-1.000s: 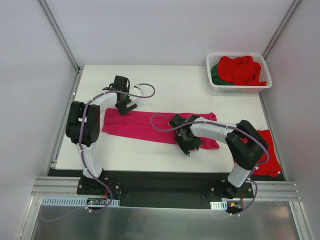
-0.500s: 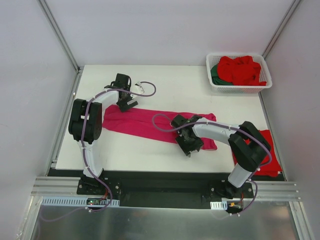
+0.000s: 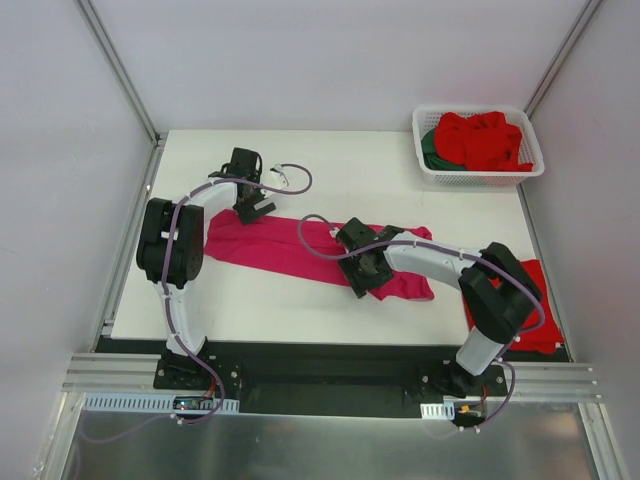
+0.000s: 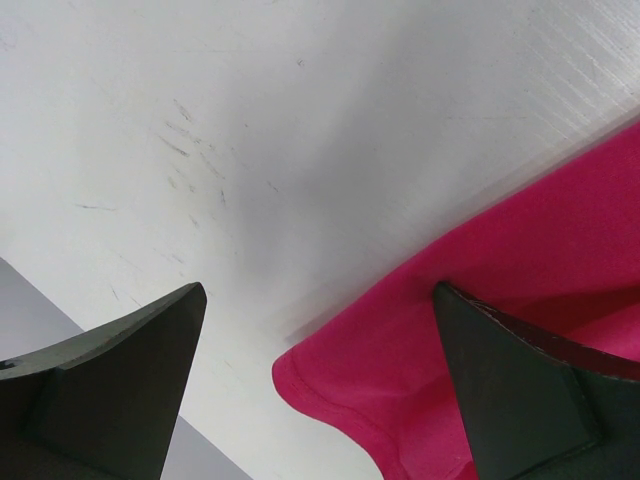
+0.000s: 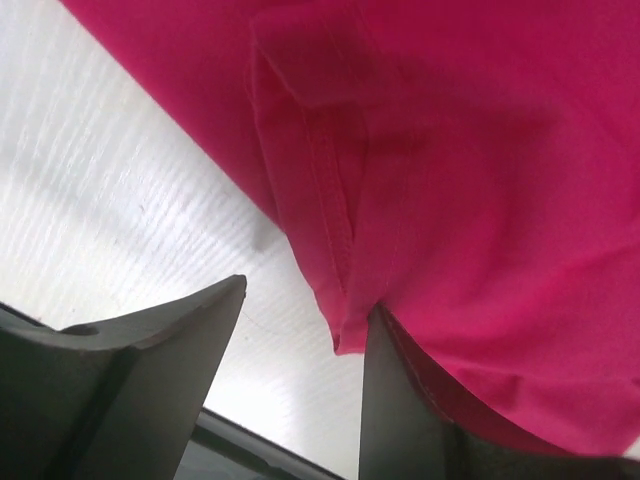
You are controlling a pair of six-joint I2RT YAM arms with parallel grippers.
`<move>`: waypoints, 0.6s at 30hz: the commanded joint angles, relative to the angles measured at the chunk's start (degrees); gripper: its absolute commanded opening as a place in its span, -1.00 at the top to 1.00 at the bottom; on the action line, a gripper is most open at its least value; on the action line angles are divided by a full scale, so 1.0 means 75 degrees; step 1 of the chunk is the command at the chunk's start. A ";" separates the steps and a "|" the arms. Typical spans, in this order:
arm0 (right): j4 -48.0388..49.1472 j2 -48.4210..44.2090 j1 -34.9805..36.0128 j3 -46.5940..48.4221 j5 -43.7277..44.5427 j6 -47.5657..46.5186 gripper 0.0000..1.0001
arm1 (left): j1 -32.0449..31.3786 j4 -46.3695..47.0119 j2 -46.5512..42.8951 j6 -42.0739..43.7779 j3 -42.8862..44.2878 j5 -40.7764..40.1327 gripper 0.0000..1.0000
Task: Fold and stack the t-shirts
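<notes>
Your pink shirt (image 3: 290, 250) lies in a long narrow band across the middle of the surface (image 3: 350, 170). Its long axis runs left to right, and the right end dips a little toward the arm bases. One hemmed corner points at the left edge.

Your left pincer (image 3: 250, 207) hangs over the far left end with its jaws spread wide and nothing held. In the wrist view that hemmed corner pokes in from one side, with bare white under most of the gap.

Your right pincer (image 3: 365, 272) is down on the band right of its middle, at the near edge, with its jaws part-way apart. In its wrist view a seamed fold of pink sits right beside one finger (image 5: 410, 420), with bare surface showing in the gap. It's not pinching anything that you can see.

At the far right corner stands a white slotted basket (image 3: 470, 177) with red shirts (image 3: 485, 140) heaped in it and a green shirt (image 3: 430, 150) peeking out on its left side. A lone red shirt (image 3: 538, 310) lies at the near right edge, half hidden behind the right arm. The right arm's cable loops over the pink band.

The surface is white and scuffed. Pale walls with metal posts close it in, and a metal rail runs along the near side.
</notes>
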 commanded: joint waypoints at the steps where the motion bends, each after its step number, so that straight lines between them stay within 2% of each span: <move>1: 0.0416 0.0761 -0.0006 0.0296 -0.0480 0.0052 -0.14 | -0.0010 -0.0272 0.0017 -0.0002 -0.0268 -0.0031 -0.98; 8: 0.0031 0.1173 0.0017 0.0308 -0.0996 0.0040 -0.14 | -0.0010 -0.0272 0.0005 0.0068 -0.0245 -0.0113 -0.99; 18: -0.0920 0.0904 0.0017 0.0039 -0.1008 -0.0241 -0.15 | -0.0010 -0.0272 0.0158 0.0115 -0.0057 -0.0265 -0.99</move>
